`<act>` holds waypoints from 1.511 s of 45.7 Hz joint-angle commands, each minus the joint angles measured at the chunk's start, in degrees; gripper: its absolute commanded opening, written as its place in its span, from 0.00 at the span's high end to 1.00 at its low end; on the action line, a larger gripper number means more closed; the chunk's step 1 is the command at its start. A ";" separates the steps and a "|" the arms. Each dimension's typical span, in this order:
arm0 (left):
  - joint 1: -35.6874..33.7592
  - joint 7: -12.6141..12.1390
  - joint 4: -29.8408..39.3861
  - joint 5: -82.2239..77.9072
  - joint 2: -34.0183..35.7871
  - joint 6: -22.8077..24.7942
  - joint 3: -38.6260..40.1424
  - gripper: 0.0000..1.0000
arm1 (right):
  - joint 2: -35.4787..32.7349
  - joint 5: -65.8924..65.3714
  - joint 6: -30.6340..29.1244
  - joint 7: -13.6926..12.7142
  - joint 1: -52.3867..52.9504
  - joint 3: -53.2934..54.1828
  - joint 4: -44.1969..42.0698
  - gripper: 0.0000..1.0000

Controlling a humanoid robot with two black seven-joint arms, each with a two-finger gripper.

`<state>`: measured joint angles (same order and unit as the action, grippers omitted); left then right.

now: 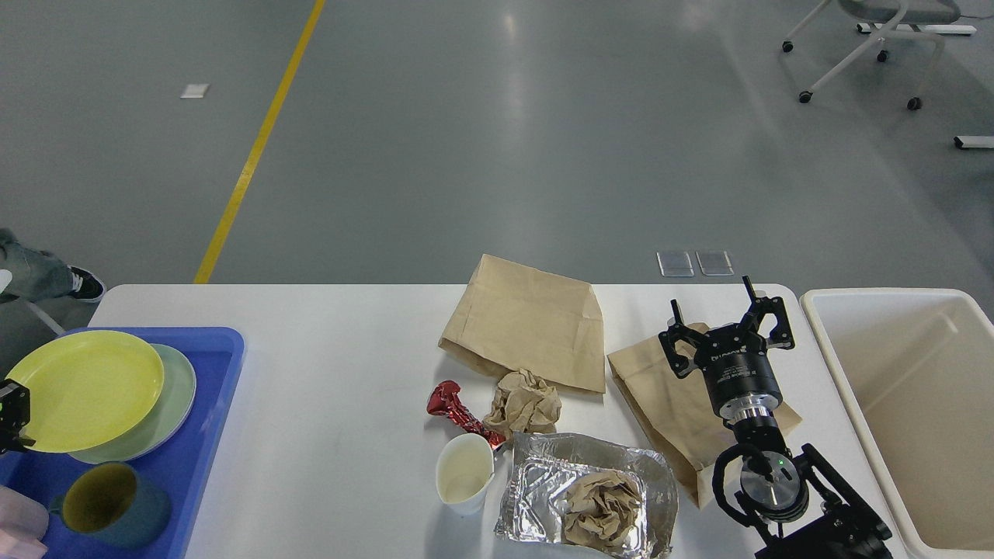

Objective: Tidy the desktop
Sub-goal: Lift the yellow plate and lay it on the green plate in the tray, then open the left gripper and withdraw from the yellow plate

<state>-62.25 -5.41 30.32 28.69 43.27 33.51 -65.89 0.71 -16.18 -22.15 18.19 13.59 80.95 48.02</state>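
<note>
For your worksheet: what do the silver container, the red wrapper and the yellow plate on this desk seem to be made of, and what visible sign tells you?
Silver container: probably thin aluminium foil, shiny, with creased, crinkled walls.
Red wrapper: looks like metallic foil or film, glossy and twisted.
Yellow plate: likely plastic or glazed ceramic; smooth, even colour with a soft sheen, so the look leaves it open.

White lettering is showing on the black body of the right gripper (728,328), but it's too small & blurry to read. No other text, brand, no. or sign is showing legibly on anything else on the desktop (342,435).
</note>
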 commanded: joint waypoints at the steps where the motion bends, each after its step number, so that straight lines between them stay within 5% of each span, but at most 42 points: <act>1: 2.30 -1.89 -2.02 -0.39 -0.91 -1.78 4.10 1.00 | 0.08 0.00 0.00 0.00 0.03 0.00 -0.04 0.00; 27: 2.48 -3.21 -2.20 -1.80 -4.25 -3.89 5.24 0.99 | 0.08 -0.08 0.00 0.00 0.03 0.00 -0.04 0.00; 29: 2.48 -3.03 -2.11 -1.80 -4.16 -5.47 5.51 0.88 | 0.00 0.00 0.00 0.00 0.03 0.00 -0.04 0.00; 34: 2.48 -2.94 -1.94 -1.80 -4.16 -10.56 5.60 0.26 | 0.08 0.00 0.00 0.00 0.03 0.00 -0.04 0.00; 37: 2.48 -3.12 -1.67 -1.97 -4.16 -12.33 5.60 0.13 | 0.00 -0.08 0.00 0.00 0.03 0.00 -0.04 0.00; 53: 1.25 -3.21 0.79 -2.06 -3.99 -11.98 5.59 0.07 | 0.00 -0.08 0.00 0.00 0.03 0.00 -0.04 0.00; 69: -9.73 -3.21 1.40 -2.15 -1.18 -8.56 4.45 0.04 | 0.08 -0.08 0.00 0.00 0.03 0.00 -0.04 0.00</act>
<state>-68.11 -8.62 31.74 26.67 41.30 23.94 -61.33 0.75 -16.24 -22.15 18.19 13.63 80.95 47.99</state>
